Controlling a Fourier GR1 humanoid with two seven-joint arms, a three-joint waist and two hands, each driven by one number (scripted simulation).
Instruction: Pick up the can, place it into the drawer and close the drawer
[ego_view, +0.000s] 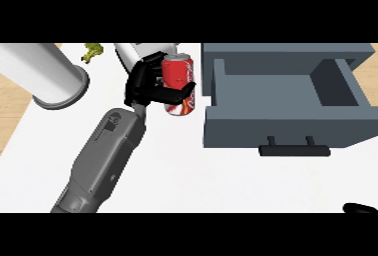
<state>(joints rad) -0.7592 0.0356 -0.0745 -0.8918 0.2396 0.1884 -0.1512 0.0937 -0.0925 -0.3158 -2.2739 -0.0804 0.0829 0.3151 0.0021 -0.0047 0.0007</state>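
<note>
**Can in hand, drawer waiting open**

The grey drawer (284, 107) is standing pulled out, its cavity showing nothing inside and its handle (294, 149) facing the robot. Just left of it, the left hand (151, 85) is curling round the red can (179, 82), so the pick-up appears done; placing and closing are remaining. The right hand (360, 208) is barely showing at the lower right, its fingers impossible to read.

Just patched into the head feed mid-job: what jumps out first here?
The red can stands out, gripped by the left hand up near the counter's far edge, just left of the drawer. Next is the grey drawer at the right, pulled open, its handle facing the robot. A white cylinder lies at the far left, and the right hand barely shows at the lower right corner.
</note>
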